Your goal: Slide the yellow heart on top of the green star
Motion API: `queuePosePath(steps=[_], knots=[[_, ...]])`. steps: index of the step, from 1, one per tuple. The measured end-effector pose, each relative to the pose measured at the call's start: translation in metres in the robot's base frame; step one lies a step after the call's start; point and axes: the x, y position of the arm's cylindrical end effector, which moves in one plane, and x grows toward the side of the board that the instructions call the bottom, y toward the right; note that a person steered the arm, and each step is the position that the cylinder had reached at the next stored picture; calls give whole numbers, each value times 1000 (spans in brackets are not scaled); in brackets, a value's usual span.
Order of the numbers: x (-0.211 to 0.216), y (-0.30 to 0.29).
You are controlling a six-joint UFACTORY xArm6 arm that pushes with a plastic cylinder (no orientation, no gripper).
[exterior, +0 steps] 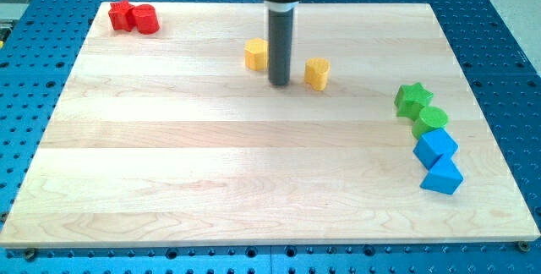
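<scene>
The yellow heart (317, 73) lies on the wooden board right of the top middle. The green star (413, 99) lies near the board's right edge, apart from the heart and lower right of it. My tip (280, 83) stands on the board just left of the yellow heart, with a small gap between them. A second yellow block (256, 54), hexagon-like, sits just to the upper left of the rod, partly behind it.
A green round block (433, 120) touches the green star's lower right. Below it lie two blue blocks (435, 146) (442, 176) in a chain. Two red blocks (122, 15) (144, 19) sit together at the board's top left corner.
</scene>
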Motion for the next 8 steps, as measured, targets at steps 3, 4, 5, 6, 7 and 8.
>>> queuePosePath(steps=[3,4,5,6,7,8], knots=[[37,83],[54,98],[56,103],[45,131],[27,135],[13,135]])
